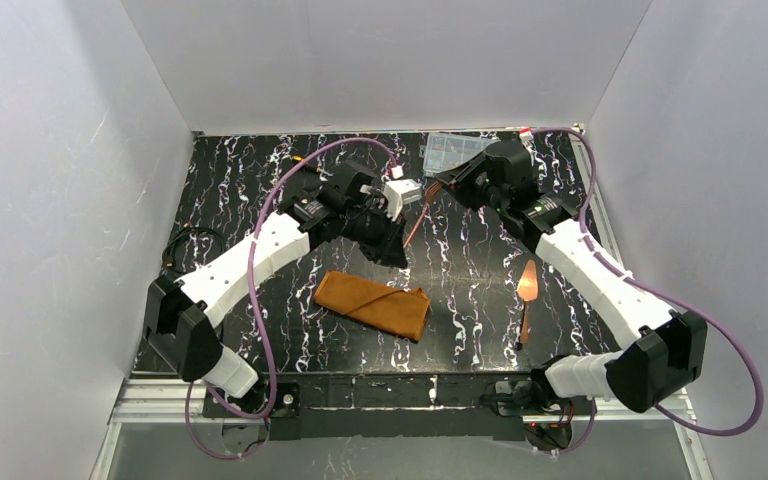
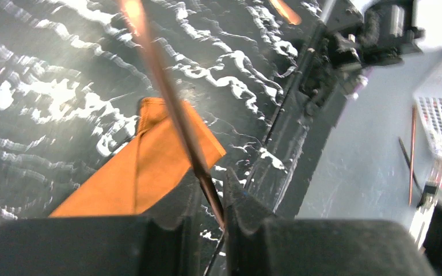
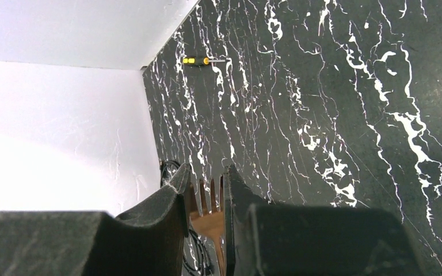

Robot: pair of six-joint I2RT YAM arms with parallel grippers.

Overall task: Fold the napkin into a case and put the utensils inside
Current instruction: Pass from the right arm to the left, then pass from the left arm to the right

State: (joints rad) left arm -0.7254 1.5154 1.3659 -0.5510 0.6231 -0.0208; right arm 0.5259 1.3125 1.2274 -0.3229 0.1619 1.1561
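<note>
with the left gripper (image 2: 212, 187), pinched narrow on the slim copper handle of the fork (image 2: 172, 109), low down near its free end. with the right gripper (image 3: 205, 172), clamped just as narrow on the same fork at the tine end, with prongs in view between the fingers. held in the air between both arms, above the far half of the table (image 1: 480, 260), tilted down toward the left side. folded already into a flat pouch: the napkin (image 1: 375, 303), near the middle of the table, below the fork and apart from it, with a diagonal flap toward its right end. well to the right of it, on the bare surface, a second copper utensil (image 1: 526, 300), untouched. looks like a handover in mid-step, part of loading the cutlery. next, probably: let go on the right, swing the fork down on the left, line its tip up with the pouch's open edge and slide it under the flap without dragging the cloth. cannot tell from here which edge is open.
</note>
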